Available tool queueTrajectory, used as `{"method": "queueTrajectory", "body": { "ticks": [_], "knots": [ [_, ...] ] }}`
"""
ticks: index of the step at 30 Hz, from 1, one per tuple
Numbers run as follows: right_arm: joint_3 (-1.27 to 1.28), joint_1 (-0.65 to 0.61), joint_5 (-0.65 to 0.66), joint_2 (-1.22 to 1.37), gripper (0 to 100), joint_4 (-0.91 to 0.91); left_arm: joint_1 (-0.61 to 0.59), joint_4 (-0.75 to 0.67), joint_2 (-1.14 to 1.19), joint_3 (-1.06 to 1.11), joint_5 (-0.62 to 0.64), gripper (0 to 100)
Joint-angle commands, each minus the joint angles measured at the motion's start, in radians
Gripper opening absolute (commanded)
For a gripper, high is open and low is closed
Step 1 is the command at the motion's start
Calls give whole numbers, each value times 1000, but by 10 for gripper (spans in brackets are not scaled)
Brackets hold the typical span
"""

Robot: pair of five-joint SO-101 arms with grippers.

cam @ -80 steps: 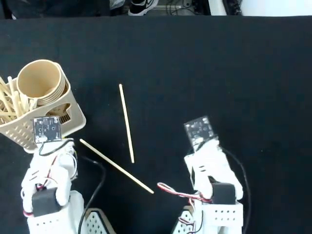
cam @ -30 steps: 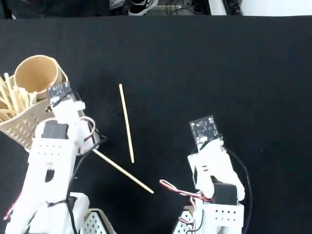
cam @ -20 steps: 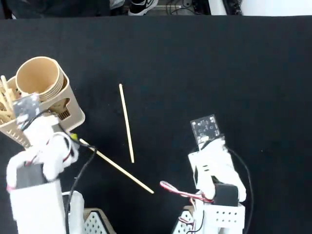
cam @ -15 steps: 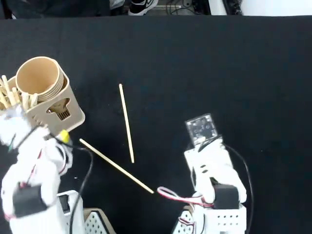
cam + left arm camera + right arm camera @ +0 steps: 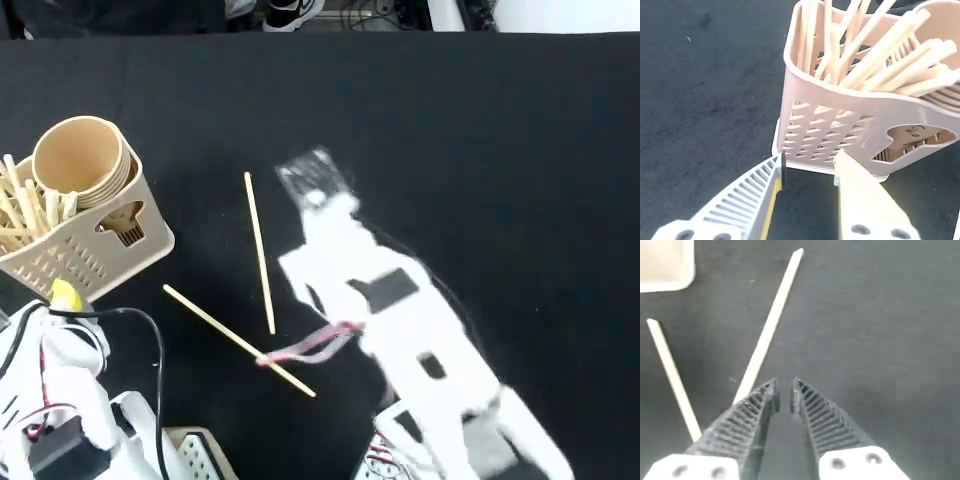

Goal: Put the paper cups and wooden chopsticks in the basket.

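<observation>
Beige basket (image 5: pixel 92 256), pale chopsticks (image 5: pixel 260 252) (table (image 5: pixel 470 120) black)

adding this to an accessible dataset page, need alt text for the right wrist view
The right end effector, its dark ribbed jaws narrowly parted and empty, hangs over a black table with its tips close beside one wooden chopstick. A second chopstick lies apart from it, and a pale corner of the basket shows beyond them.

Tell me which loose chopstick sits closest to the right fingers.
The steeper chopstick, just beside the right fingers; the slanted chopstick lies farther off, one end by the basket.
</observation>
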Motion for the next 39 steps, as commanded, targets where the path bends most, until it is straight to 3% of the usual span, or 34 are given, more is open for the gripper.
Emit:
{"method": "queueTrajectory", "body": {
  "ticks": [1, 8, 13, 18, 28, 33, 39],
  "knots": [
    [-140, -29, -95, 269, 90, -48, -12, 3, 5, -4, -3, 174],
    [-255, -86, -218, 545, 112, -110, -13, -2, 5, 18, -2, 173],
    [-351, -91, -227, 582, 113, -110, -10, 0, 5, 19, -2, 177],
    [-398, -91, -325, 630, 113, -143, -10, 2, 5, 19, -2, 176],
    [-585, -101, -322, 908, 113, -138, -10, 0, 5, 21, -2, 177],
    [-639, -81, -253, 997, 111, -129, -10, 2, 3, 21, -2, 177],
    [-753, -81, -230, 1063, 57, 29, -10, 2, 2, 22, -2, 177]
  ]
}}
